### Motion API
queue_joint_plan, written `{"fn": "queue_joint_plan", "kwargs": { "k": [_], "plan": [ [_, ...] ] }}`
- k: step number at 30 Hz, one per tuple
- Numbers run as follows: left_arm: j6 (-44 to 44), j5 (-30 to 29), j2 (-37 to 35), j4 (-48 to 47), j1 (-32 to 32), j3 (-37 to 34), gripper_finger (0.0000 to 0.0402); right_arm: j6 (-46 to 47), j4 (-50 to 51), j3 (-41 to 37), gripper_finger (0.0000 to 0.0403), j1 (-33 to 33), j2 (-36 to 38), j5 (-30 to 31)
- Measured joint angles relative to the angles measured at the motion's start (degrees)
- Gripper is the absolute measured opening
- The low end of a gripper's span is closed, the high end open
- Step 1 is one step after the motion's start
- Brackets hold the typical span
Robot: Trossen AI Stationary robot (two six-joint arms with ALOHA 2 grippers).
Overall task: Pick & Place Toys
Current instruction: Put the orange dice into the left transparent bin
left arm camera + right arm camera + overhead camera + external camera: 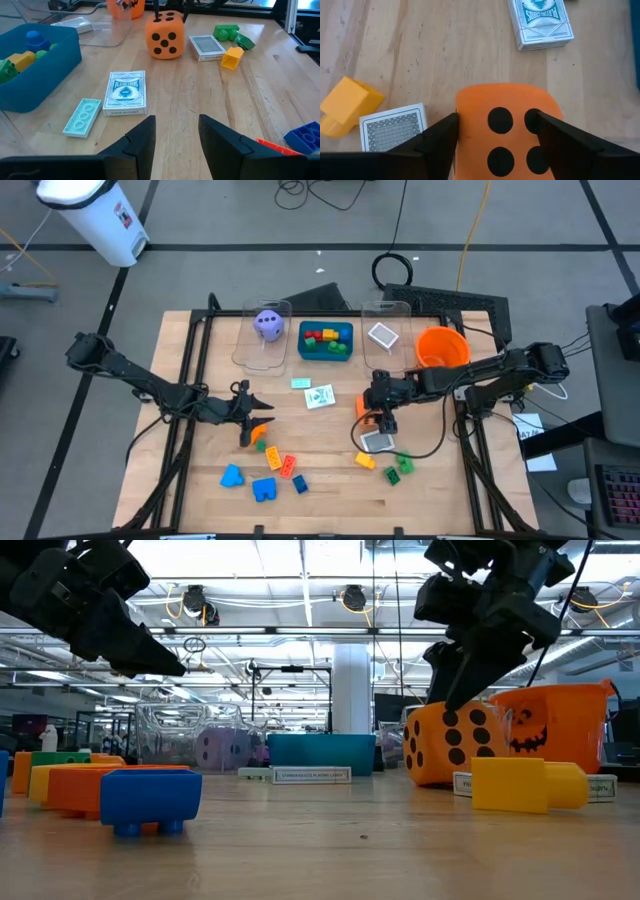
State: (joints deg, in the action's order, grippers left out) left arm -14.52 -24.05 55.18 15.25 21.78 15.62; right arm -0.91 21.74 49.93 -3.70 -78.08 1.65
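Teal tray [344,352] of bricks [322,340], purple die [267,323] binned

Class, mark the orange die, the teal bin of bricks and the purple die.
orange die [167,36], left wrist view, on its dotted front face.
teal bin [326,355], high view, on its near rim.
purple die [267,324], high view, on its top face.

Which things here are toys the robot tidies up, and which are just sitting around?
Toys for the job:
orange die, between the right claw's fingers
purple die
yellow brick
blue brick
card deck

Just sitting around:
orange bowl
teal tray
clear bin
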Motion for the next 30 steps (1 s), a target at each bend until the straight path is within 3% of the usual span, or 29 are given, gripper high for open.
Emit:
{"fn": "queue_joint_plan", "kwargs": {
  "k": [7,23,30],
  "plan": [
    [-0.2,0.0,0.0,0.0,0.0,0.0,0.0152,1.2,-0.1,0.0,0.0223,0.0,0.0,-0.1],
    [-0.3,0.0,0.0,0.0,0.0,0.0,0.0152,1.7,-0.4,0.0,0.0235,0.0,0.0,-0.2],
    [-0.3,0.0,0.0,0.0,0.0,0.0,0.0152,2.0,-0.4,0.0,0.0295,0.0,0.0,1.4]
  ]
}}
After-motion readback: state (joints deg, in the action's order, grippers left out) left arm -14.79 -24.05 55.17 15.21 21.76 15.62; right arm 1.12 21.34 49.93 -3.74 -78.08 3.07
